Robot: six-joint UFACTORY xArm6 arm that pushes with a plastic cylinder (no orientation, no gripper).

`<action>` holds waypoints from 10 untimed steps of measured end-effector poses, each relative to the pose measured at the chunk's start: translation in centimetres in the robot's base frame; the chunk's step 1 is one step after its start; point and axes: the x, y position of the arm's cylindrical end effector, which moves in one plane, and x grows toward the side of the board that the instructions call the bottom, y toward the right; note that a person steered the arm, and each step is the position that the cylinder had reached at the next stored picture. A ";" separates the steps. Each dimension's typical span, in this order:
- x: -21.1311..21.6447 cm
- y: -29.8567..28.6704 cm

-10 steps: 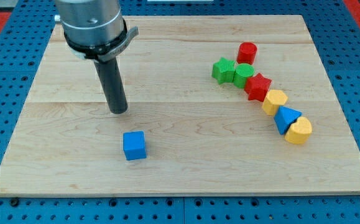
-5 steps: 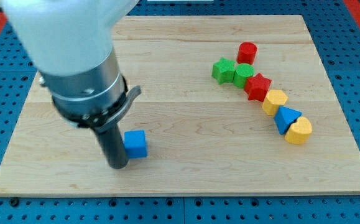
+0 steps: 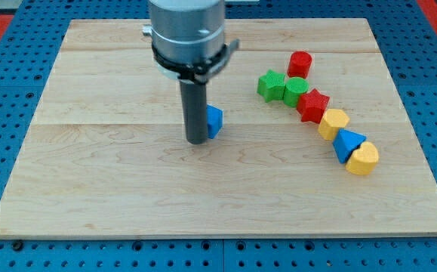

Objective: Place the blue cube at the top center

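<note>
Handless, my tip [image 3: 198,140] presses the blue cube [image 3: 214,122] from its left; half a second on, the cube sits mid-surface [image 3: 90,174], markedly nearer the top centre.

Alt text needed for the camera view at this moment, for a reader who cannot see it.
My tip rests on a wooden board against the blue cube, which shows at the rod's right, mostly hidden. At the view's right, a curved chain of red, green, yellow and blue blocks runs down the board.
</note>
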 end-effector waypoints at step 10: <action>-14.2 2.0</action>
